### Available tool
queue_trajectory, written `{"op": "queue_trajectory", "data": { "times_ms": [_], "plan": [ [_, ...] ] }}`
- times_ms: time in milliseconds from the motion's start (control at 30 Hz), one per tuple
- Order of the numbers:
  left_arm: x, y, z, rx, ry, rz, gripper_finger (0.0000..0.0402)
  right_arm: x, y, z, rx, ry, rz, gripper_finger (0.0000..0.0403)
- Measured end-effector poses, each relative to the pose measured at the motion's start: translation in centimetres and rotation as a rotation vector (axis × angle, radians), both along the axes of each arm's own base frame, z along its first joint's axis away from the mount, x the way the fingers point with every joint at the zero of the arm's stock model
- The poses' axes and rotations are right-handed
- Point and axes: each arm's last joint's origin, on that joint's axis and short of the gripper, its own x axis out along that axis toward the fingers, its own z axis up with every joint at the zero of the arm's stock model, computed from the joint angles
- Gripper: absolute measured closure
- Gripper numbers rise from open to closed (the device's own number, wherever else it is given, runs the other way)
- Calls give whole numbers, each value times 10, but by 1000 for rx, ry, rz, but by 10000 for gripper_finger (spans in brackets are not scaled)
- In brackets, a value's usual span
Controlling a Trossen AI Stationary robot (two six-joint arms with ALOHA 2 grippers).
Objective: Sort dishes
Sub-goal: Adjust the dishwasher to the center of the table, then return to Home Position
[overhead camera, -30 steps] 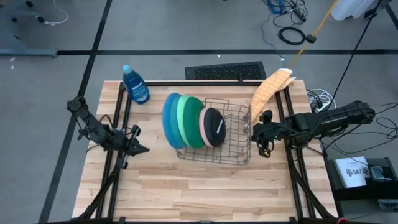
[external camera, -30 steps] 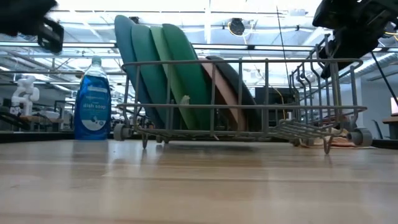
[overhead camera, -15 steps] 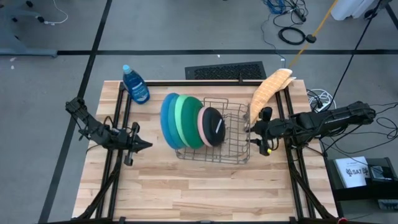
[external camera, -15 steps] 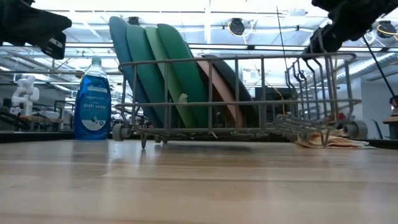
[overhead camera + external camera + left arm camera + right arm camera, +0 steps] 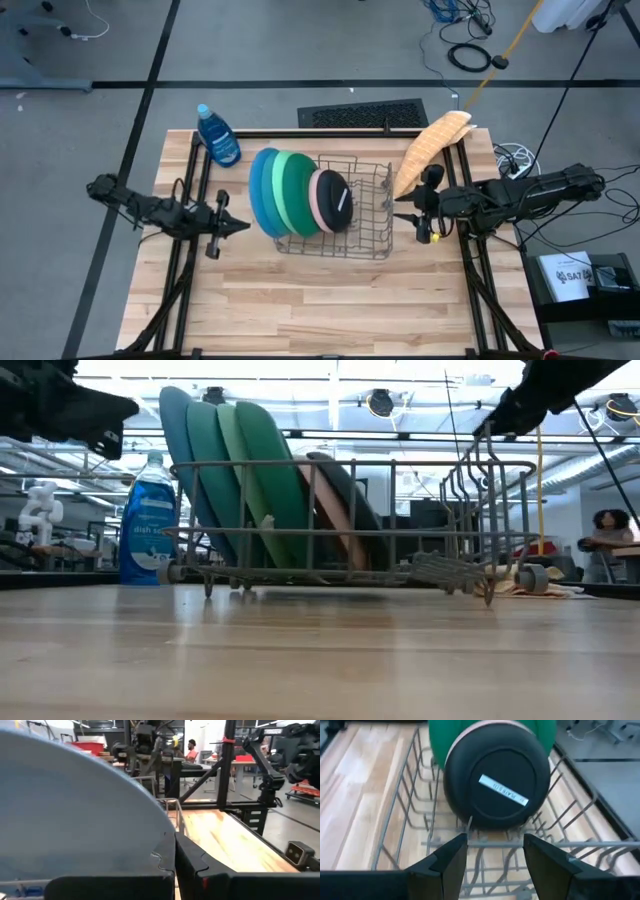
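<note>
Six round plastic plates (image 5: 295, 192), blue, teal, light green, green, pink and black, stand on edge in the grey wire dish rack (image 5: 362, 238). Right gripper (image 5: 492, 851) is spread open at the rack's right rim. Left gripper (image 5: 228, 226) hovers near the bench's left edge; its fingers are shut.

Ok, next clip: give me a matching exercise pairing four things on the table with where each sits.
Things:
1. blue plate
2. black plate
3. soap bottle
4. right end effector

Places:
A. far left corner of the table
B. just outside the rack's right wall
C. leftmost in the row of plates
D. rightmost in the row of plates

Pairs: 1-C, 2-D, 3-A, 4-B
</note>
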Motion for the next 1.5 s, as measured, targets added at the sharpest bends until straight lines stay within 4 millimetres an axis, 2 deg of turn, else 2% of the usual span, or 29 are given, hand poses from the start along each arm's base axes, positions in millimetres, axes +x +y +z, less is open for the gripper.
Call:
{"op": "queue_trajectory", "data": {
  "times_ms": [267, 533, 633, 767, 900, 1100, 1200, 1300, 1500],
  "plan": [
    [6, 12, -18, -17, 46, 98, 402, -2, -1, -2, 45, 27, -30, 214],
    [8, 24, -17, -34, 39, 137, 402, -1, 2, -1, 33, 13, 8, 214],
    [8, 27, -18, -34, 46, 138, 402, 2, 2, 3, -34, -64, 7, 214],
    [8, 30, -18, -37, 46, 141, 402, 8, 4, 1, -131, -251, 49, 222],
    [8, 31, -18, -42, 46, 131, 402, 3, 4, -18, -170, -376, 62, 265],
    [8, 31, -18, -42, 46, 131, 402, -20, -1, -56, -170, -548, 67, 389],
    [8, 31, -18, -42, 45, 131, 401, -33, -3, -69, -152, -642, 81, 395],
    [8, 31, -18, -41, 45, 131, 402, -42, -6, -90, -122, -650, 72, 401],
    [8, 31, -17, -42, 36, 133, 402, -50, -8, -95, -93, -595, 76, 402]
  ]
}}
